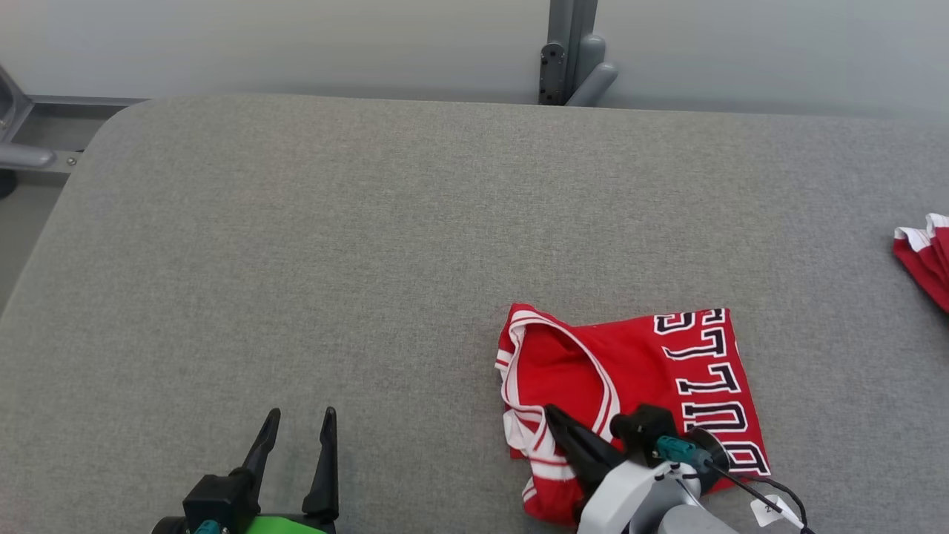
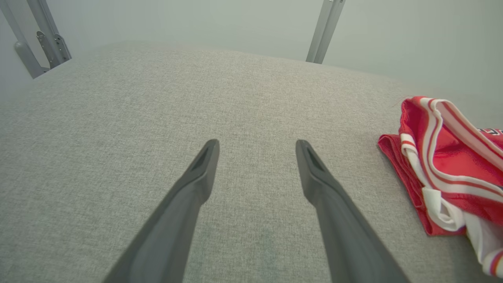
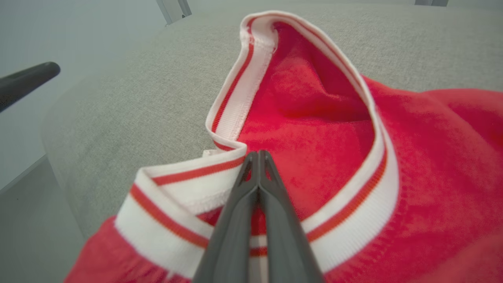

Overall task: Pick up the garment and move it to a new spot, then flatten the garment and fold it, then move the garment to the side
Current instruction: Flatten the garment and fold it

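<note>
- Two red garments: a jersey (image 1: 637, 371) by the near edge of the table (image 1: 296, 259), a second garment (image 1: 927, 259) at its right edge.
- Two grippers: left gripper (image 1: 302, 412), right gripper (image 1: 552, 412).

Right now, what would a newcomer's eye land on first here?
A red jersey lies folded at the near right of the grey table, black-and-white lettering showing. The right end effector is shut at its white striped trim; the left end effector hangs open over bare table.
</note>
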Motion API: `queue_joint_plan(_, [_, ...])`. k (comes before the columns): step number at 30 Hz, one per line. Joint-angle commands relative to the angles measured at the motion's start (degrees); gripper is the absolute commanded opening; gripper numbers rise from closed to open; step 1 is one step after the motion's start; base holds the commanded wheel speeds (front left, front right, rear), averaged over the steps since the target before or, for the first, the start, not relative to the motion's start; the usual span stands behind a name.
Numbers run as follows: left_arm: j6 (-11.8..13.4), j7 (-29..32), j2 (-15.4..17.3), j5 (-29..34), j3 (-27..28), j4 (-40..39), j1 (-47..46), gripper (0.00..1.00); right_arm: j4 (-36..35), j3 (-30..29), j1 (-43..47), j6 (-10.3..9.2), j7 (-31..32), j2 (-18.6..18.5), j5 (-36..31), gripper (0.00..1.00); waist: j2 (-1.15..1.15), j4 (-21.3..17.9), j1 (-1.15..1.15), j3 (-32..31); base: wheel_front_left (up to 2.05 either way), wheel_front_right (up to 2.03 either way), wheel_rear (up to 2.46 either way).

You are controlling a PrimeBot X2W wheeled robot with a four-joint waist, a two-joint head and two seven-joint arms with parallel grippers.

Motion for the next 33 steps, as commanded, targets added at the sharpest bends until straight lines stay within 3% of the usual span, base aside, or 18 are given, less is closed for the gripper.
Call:
queue_joint_plan(1, [0.1,-0.2,0.1,0.0,0.0,-0.2,-0.3,1.0,0.4,0.6,-1.0,-0.01,-0.2,0.2,0.4,0.0,0.0,0.8,0.0,-0.1,0.0,0.0,0.0])
queue_joint_plan(8, [0.5,-0.2,0.1,-0.7,-0.5,-0.2,0.3,1.0,4.3,5.9,-2.9,-0.01,-0.2,1.0,2.1,0.0,0.0,3.1,0.0,-0.7,0.0,0.0,0.0])
queue_joint_plan(15, [0.7,-0.2,0.1,-0.8,-0.1,-0.4,1.1,1.0,3.7,9.5,-4.6,-0.01,-0.2,1.5,4.0,0.0,0.0,4.3,0.0,-1.3,0.0,0.0,0.0])
queue_joint_plan(20, [1.0,-0.2,0.1,-0.8,1.2,-1.0,1.9,1.0,-0.4,9.1,-4.5,-0.01,-0.2,-0.4,3.7,0.0,0.0,3.4,0.0,-1.9,0.0,0.0,0.0])
queue_joint_plan(24, [1.1,-0.2,0.1,-1.2,2.5,-2.7,2.3,1.0,-7.3,4.9,-2.2,-0.01,-0.2,-3.2,2.1,0.0,0.0,1.8,0.0,-2.6,0.0,0.0,0.0])
queue_joint_plan(26, [1.5,-0.2,0.1,-1.5,3.3,-3.5,2.5,1.0,-11.8,0.8,-0.5,-0.01,-0.1,-5.1,0.3,0.49,0.0,0.7,0.0,-2.9,0.0,0.0,0.0])
queue_joint_plan(27, [1.6,-0.2,0.1,-1.7,3.6,-3.9,2.7,1.0,-13.8,-1.1,0.6,-0.01,-0.1,-6.2,-0.6,0.9,0.0,0.2,0.0,-3.0,0.0,0.0,0.0])
queue_joint_plan(28, [1.7,-0.2,0.1,-1.7,4.0,-4.3,2.9,1.0,-15.8,-3.4,1.8,-0.01,-0.2,-7.2,-1.6,1.0,0.0,-0.4,0.0,-3.2,0.0,0.0,0.0])
queue_joint_plan(33, [2.1,-0.2,0.1,-2.2,5.9,-5.3,3.3,1.0,-24.3,-16.8,8.2,-0.01,-0.2,-9.1,-4.6,1.0,0.0,-3.3,0.0,-4.1,0.0,0.0,0.0])
